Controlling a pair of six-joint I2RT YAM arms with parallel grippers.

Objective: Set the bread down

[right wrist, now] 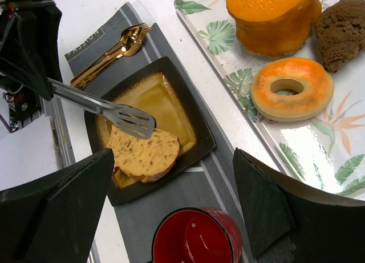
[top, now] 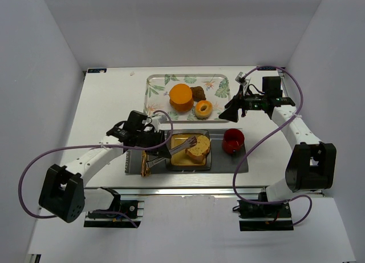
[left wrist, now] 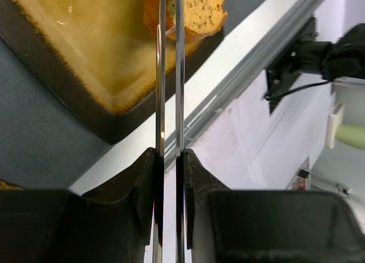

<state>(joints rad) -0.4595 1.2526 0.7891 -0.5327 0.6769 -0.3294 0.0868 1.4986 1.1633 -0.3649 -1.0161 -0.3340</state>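
Your left end effector is clamped down on the handle end of a pair of metal tongs. In the left wrist view the 2 blades are squeezed almost together between the black fingers, with just a thin gap between them. The tongs point away from the arm, and their slotted tip sits over the edge of the bread. I honestly can't tell if the tip is pinching the slice or just resting on it. The bread itself is lying flat on the dark square plate, on the side closest to the red cup, with the rest of the plate's yellowish middle bare. The plate and cup sit on a grey striped placemat. Some gold cutlery lies on the mat on the far side of the plate from the cup. Your right end effector is wide open with nothing in it, hanging just off the right end of the leaf-print tray at the back of the worktop. On that tray you've got a ring donut, an orange round block and a brown lump, all near each other.
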